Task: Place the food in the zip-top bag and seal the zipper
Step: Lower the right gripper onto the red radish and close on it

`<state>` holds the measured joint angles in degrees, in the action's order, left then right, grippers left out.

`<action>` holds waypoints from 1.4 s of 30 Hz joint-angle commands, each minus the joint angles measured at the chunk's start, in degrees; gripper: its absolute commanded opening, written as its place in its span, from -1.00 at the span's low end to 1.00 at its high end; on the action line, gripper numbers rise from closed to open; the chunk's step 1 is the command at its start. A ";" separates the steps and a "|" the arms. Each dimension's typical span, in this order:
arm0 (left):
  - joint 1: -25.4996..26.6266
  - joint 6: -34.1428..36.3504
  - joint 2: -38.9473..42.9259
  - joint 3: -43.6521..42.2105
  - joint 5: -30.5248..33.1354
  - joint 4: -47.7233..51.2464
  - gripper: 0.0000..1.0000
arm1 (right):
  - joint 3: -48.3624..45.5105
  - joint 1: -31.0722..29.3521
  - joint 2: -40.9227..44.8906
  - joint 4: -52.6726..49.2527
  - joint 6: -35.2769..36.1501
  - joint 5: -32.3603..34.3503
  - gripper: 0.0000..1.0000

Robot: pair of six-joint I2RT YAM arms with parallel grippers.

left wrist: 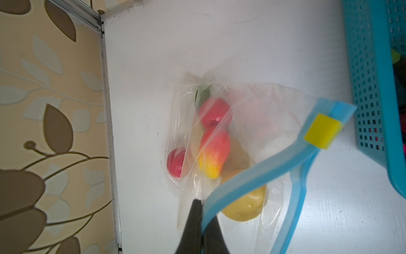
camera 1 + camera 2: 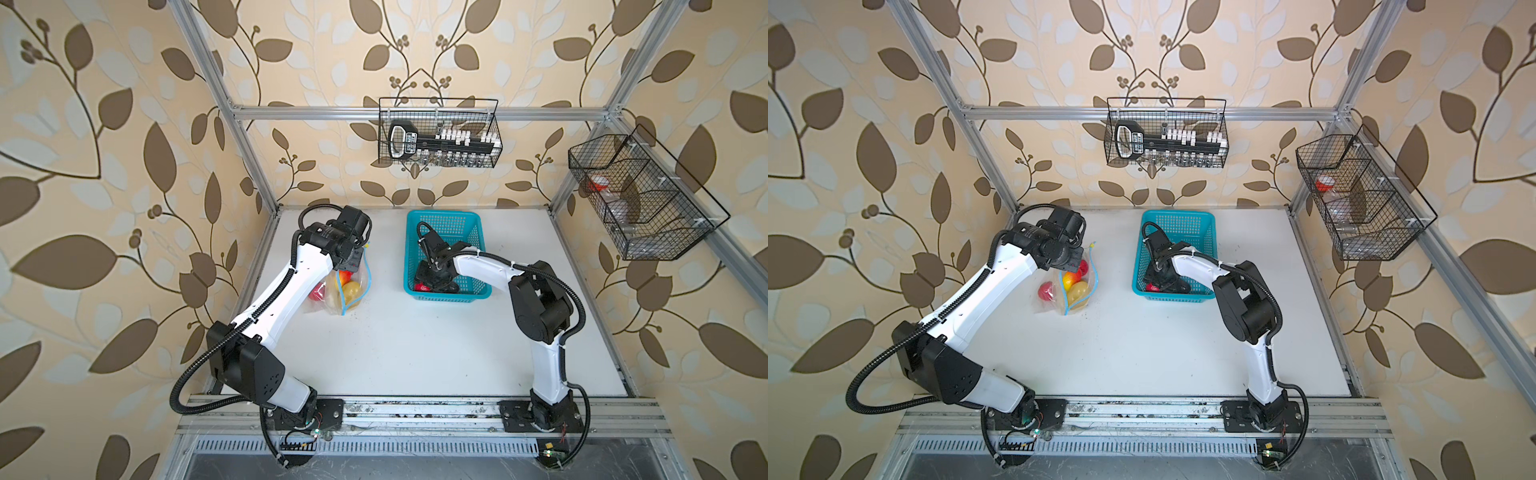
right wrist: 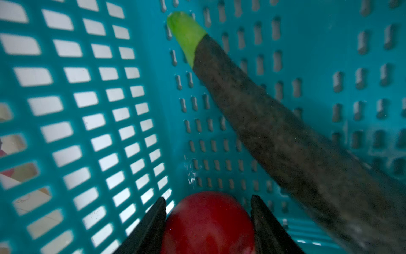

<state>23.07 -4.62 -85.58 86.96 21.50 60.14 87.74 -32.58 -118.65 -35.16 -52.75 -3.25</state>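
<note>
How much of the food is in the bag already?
Partly done. The clear plastic zip-top bag already holds a red tomato, an orange-red pepper and a yellow potato. The left gripper pinches its blue zipper edge; the right gripper straddles another red tomato in the turquoise basket. The dark eggplant and zipping remain.

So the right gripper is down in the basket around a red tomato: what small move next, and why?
Probably close the right gripper fully on the tomato: its fingers flank it, though firm contact is unclear. The eggplant lies clear beside it, and the left gripper pinches the zipper, holding the bag open.
</note>
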 commanded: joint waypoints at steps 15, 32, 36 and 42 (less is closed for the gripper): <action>-0.92 0.18 0.86 0.76 0.64 0.15 -1.00 | -4.29 3.66 5.43 5.57 -1.41 -5.37 -0.14; -1.10 0.14 0.87 0.92 0.34 0.24 -1.00 | -10.68 6.11 10.93 13.62 -4.16 -9.47 -0.17; -1.19 0.14 1.11 0.76 0.38 0.24 -1.00 | -12.23 6.50 12.01 15.53 -4.91 -10.20 -0.18; -1.27 0.14 1.38 0.75 0.22 0.15 -1.00 | -13.89 6.74 14.65 17.44 -5.69 -9.73 -0.19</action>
<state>22.39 -4.62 -85.58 86.96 21.45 60.16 75.09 -26.11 -106.59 -19.38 -57.04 -12.67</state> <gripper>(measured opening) 0.045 0.519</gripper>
